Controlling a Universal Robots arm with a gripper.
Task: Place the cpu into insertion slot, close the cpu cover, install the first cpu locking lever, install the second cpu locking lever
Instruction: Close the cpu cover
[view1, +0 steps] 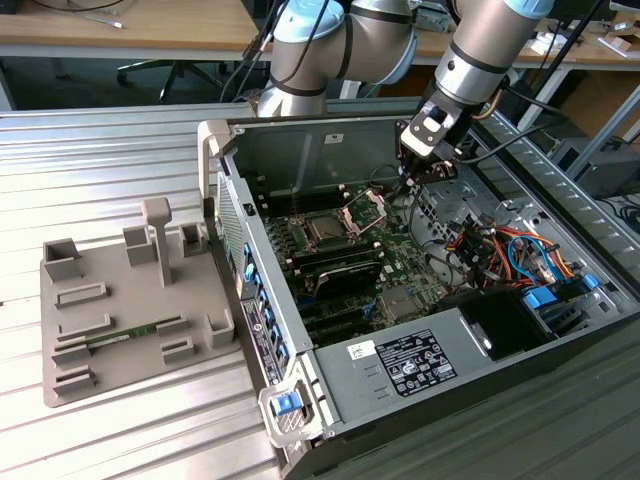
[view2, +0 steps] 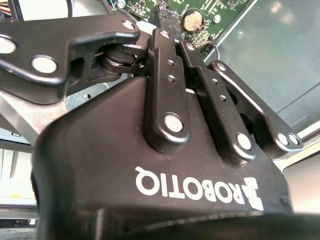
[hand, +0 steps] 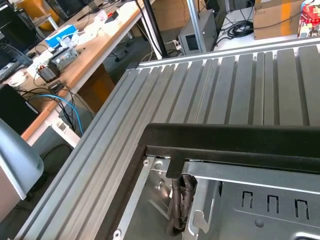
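Open computer case (view1: 250, 300) lies on its side on the ribbed metal table (view1: 100, 170). In the first wrist view, the case's black rim (hand: 225, 135) lies against the table ribs (hand: 225, 80).

Inside the case:
- green circuit board (view1: 400, 265) across the floor
- long black memory slots (view1: 345, 270) mid-board
- orange and blue cables (view1: 490, 245) toward the case's edge at the exterior view's right
- labelled power supply box (view1: 420, 355) at the near corner

The insertion slot (view1: 306, 238) sits near the board's far edge. The cpu (view1: 326, 229) lies flat in it, grey top up. The cpu cover (view1: 366, 208) is not closed. It stands tilted up from the slot's edge on the exterior view's right.

The gripper (view1: 410, 185) reaches down into the case, its tip just beside the raised cover. Contact can't be told. In the second wrist view, the gripper (view2: 161, 27) has its fingers drawn together, with nothing visibly between them. A coin battery (view2: 192, 21) sits on the board beyond.

A grey fixture tray (view1: 70, 370) sits on the table beside the case, at the exterior view's left. A memory stick (view1: 120, 335) lies in one of its recesses.
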